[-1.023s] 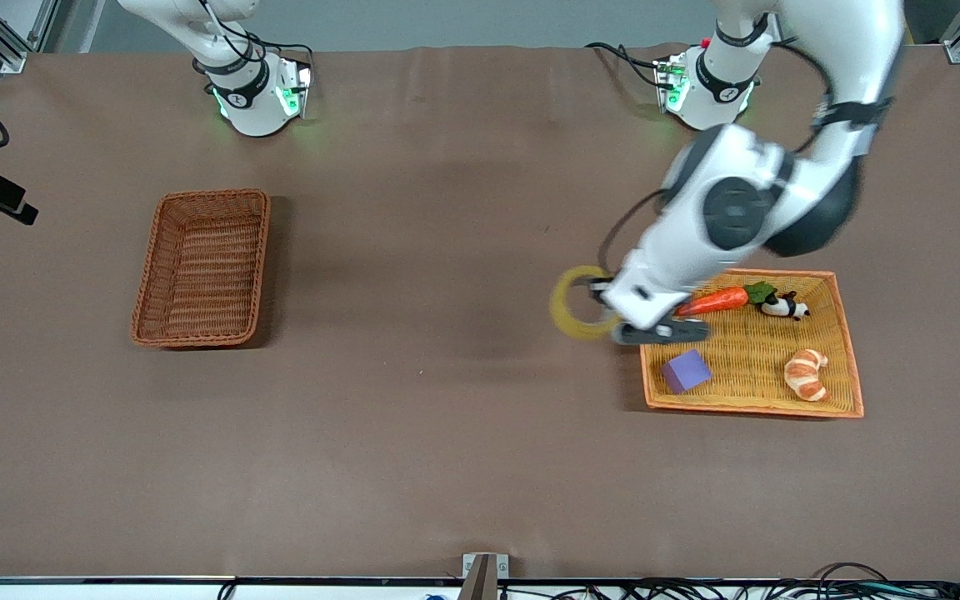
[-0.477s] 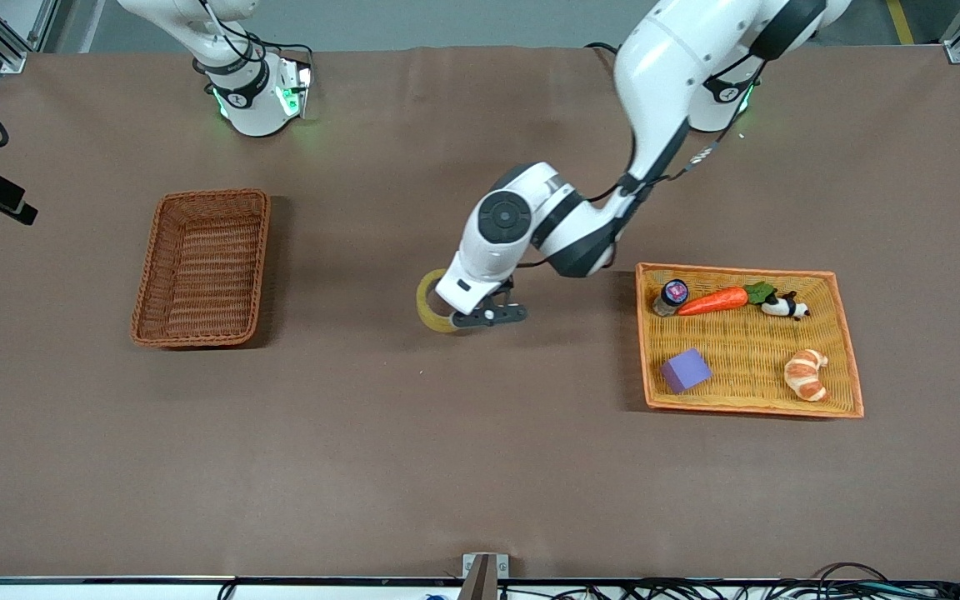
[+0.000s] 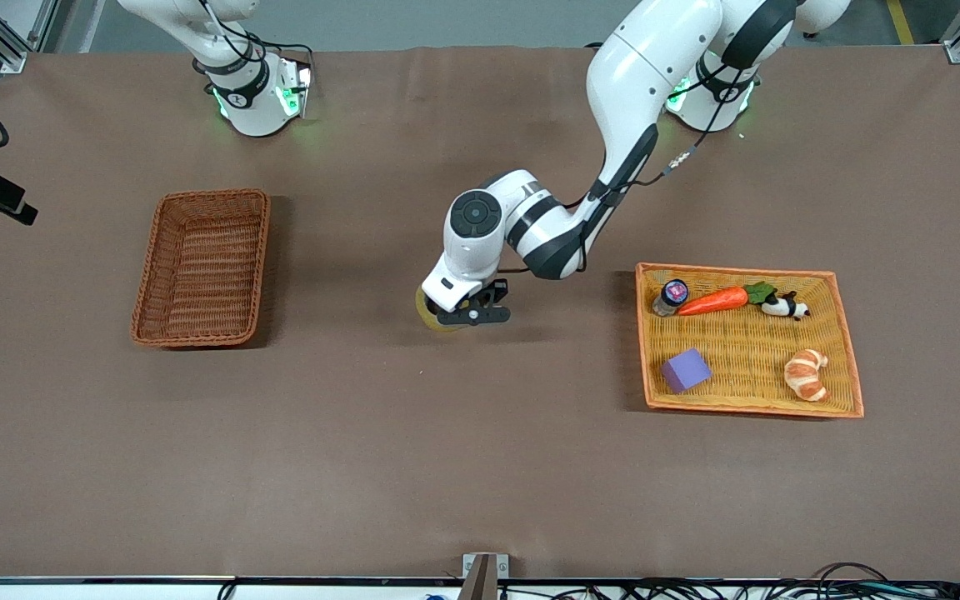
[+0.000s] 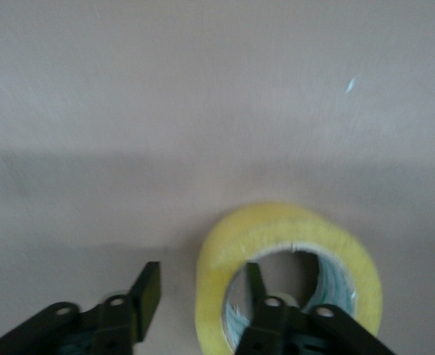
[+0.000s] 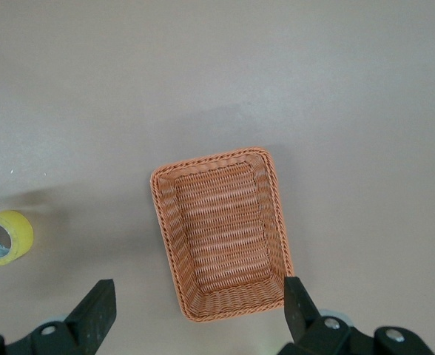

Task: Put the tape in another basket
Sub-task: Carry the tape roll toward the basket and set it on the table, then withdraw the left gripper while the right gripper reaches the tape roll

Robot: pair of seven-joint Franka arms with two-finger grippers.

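The tape [image 3: 427,310], a yellowish roll, is at the table's middle between the two baskets, mostly under my left hand. My left gripper [image 3: 470,316] is low over it. In the left wrist view the left gripper [image 4: 200,290] is open: one finger [image 4: 255,285] is inside the ring of the tape [image 4: 277,229], and the other [image 4: 146,291] stands clear of the roll. The reddish-brown basket [image 3: 201,267] is empty at the right arm's end. My right gripper [image 5: 197,303] is open and empty, high over the basket [image 5: 221,233]. The right wrist view also shows the tape [image 5: 5,237].
A flat orange-yellow woven tray [image 3: 747,408] lies at the left arm's end. It holds a carrot [image 3: 713,301], a panda toy [image 3: 782,307], a croissant [image 3: 807,374], a purple block [image 3: 686,370] and a small jar [image 3: 672,293].
My left arm swung the tape from beside the tray to the table's middle, toward the wicker basket, then shifted a little more that way. The right arm has not moved.
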